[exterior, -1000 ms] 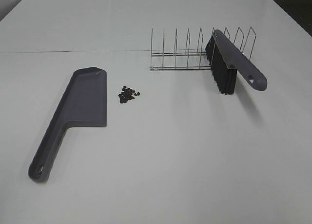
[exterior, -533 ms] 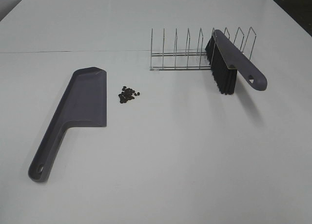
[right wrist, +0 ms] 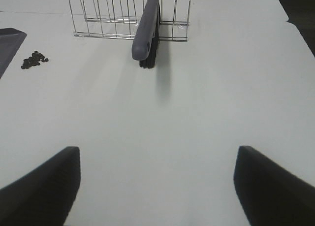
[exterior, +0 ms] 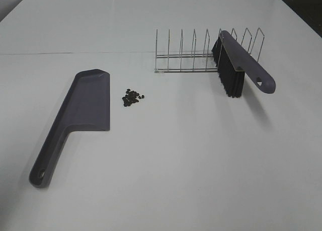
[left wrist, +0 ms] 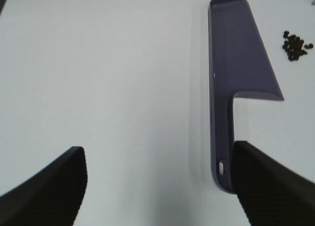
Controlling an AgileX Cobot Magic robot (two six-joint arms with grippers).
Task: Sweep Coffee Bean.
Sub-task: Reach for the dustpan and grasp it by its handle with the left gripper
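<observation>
The left fingers [left wrist: 49, 186] and right fingers [right wrist: 39, 186] are hanging spread, empty, and the brush [exterior: 246, 65] is resting untouched in its wire rack [exterior: 181, 70].

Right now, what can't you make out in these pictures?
- coffee beans: too small to count, every view.
- left pincer, right pincer: only finger ends show, cut off by the wrist views' edges; absent from the high view.
- brush bristles: mostly hidden under its handle, right wrist view.
</observation>
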